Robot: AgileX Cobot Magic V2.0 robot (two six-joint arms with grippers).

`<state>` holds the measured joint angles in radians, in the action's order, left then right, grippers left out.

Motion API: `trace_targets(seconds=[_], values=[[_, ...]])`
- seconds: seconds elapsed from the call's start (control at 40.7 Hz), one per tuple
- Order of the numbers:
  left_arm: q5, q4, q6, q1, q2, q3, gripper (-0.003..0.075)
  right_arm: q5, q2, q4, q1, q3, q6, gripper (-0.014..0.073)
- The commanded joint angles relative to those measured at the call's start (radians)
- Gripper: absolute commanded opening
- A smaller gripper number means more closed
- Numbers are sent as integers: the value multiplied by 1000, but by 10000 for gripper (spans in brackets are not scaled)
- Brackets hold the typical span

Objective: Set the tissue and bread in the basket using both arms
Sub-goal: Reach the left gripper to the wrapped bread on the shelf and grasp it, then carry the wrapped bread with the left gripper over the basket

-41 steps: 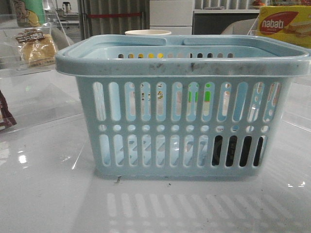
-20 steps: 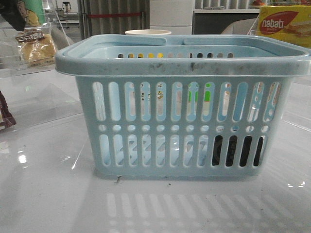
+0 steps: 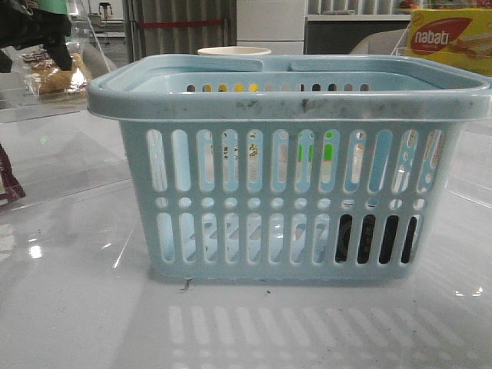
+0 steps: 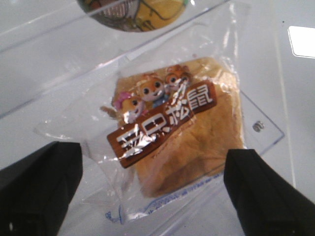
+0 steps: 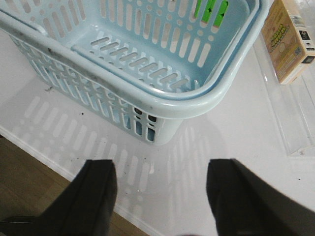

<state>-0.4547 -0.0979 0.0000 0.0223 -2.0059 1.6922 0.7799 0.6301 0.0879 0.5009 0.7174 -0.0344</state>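
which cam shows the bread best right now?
Left wrist view: the bread fills the frame, label readable, between the open left gripper fingers. Front view shows only a sliver at far left, partly behind the gripper. Right wrist view shows none of it.

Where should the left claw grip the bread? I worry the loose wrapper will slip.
Grip across the loaf itself, not the clear film edges. The bread lies flat in its wrapper, with the left claw open above it and one finger on each side. Coming straight down and closing on the loaf's two opposite edges, near the brown label, probably gives the firmest hold.
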Motion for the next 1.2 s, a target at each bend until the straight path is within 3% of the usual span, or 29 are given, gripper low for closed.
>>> trace_targets(seconds=[0.0,0.319,0.736,0.982,1.178], values=[[57,-48,0,-5,21,59,632,-67,-1,17,1,24,8,510],[115,-60,0,-5,-4,64,624,-67,-1,17,1,24,8,510],[109,-60,0,-5,-4,64,334,-67,-1,17,1,24,8,510],[68,-60,0,-5,-4,65,239,-67,-1,17,1,24,8,510],[-72,-63,0,-5,28,96,185,-67,-1,17,1,24,8,510]])
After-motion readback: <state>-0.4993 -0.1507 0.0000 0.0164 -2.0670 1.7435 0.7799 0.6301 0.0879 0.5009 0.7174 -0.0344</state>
